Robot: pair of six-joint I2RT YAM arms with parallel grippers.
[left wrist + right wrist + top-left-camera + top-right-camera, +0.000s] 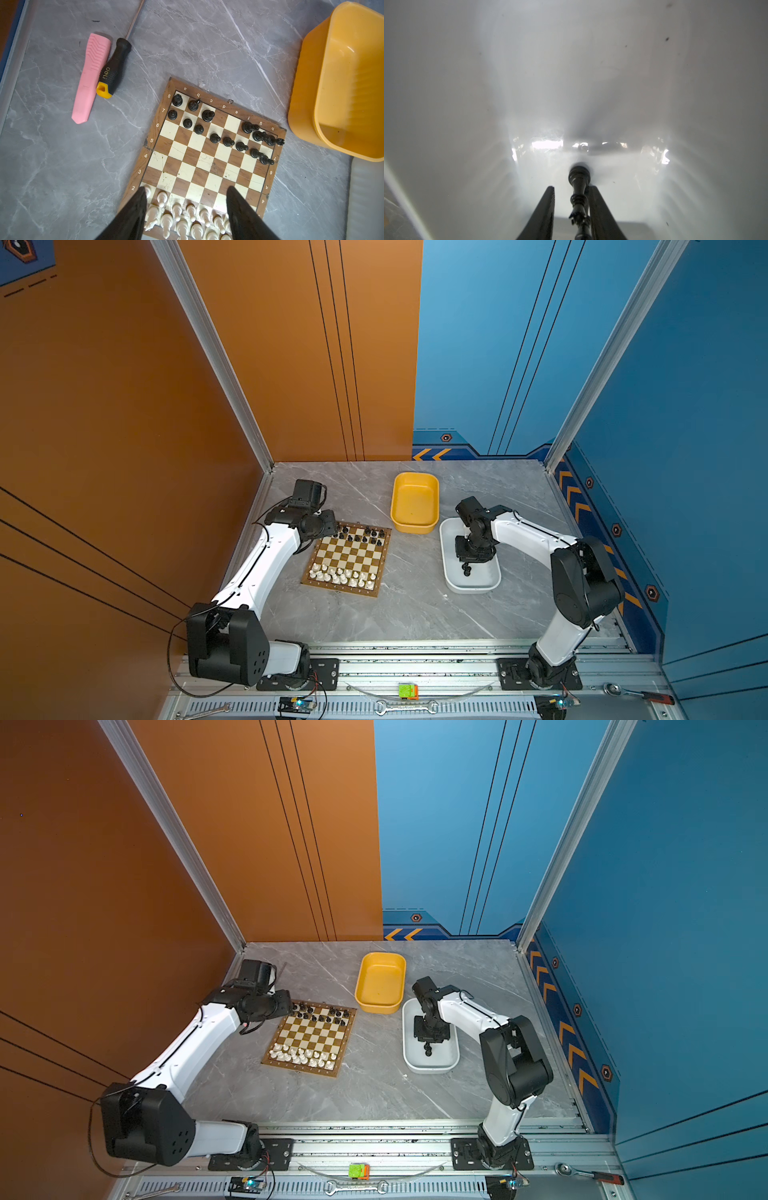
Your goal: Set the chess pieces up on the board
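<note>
I had the right gripper (572, 187) down inside the white tub (571, 62), its fingers drawn almost together around a single black piece (578, 187). The piece's stem lay against one finger, with a thin gap at the other, and its round base pointed at the tub floor. In both top views that piece (466, 570) showed just below the gripper and was the only thing I could see in the tub.

The left gripper (186, 188) hung above the board (197, 162) with its fingers spread wide, holding nothing.

The board lay left of the table's (415, 614) middle. The black pieces (215, 138) stood in two rows along its far side, and two middle squares of the back row were bare. The white pieces (180, 216) filled two rows on the near side.

The white tub (473, 589) sat toward the table's right edge. The yellow tub (415, 526) sat just beside its far end, showing only its own yellow floor.

Toward the table's far left corner, a pink tool (91, 76) and a black-handled screwdriver (113, 66) lay touching side by side.
</note>
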